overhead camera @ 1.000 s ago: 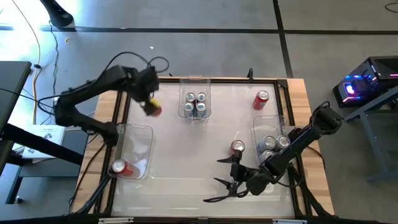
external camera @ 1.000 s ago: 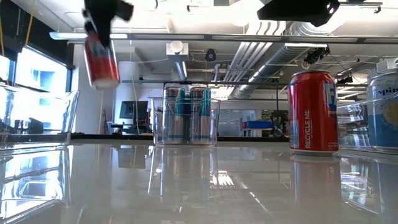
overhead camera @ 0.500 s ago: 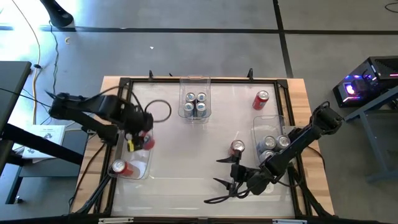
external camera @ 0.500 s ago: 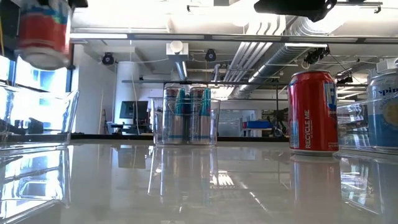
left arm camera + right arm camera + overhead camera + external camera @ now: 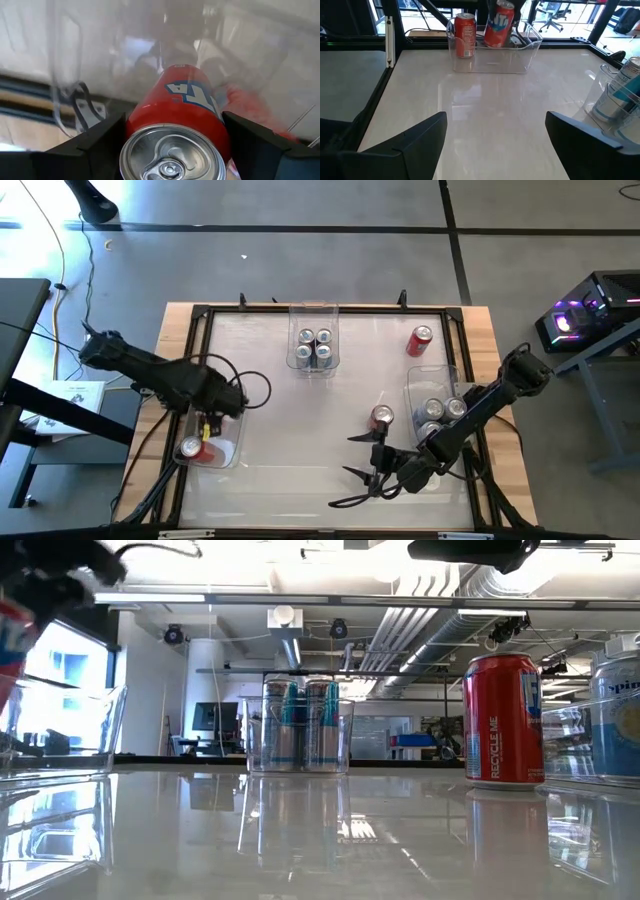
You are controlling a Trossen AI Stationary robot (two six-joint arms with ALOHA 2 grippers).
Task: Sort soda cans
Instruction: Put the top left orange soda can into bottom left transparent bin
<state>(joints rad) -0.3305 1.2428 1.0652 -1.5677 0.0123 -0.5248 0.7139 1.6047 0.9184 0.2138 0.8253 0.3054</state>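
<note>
The left gripper is holding a red can between its fingers over the left bin, where another red can is already standing. The right gripper is waiting with its fingers spread wide and empty near the front of the desk, just beside a loose red can.

Sorting seems to be past the halfway mark. Four silver-and-blue cans are sitting in the back bin, and several pale cans are filling the right bin. Still left, as far as can be judged, are the can in hand, the loose one in the middle and one more red can standing out on the desk near the far right corner.
</note>
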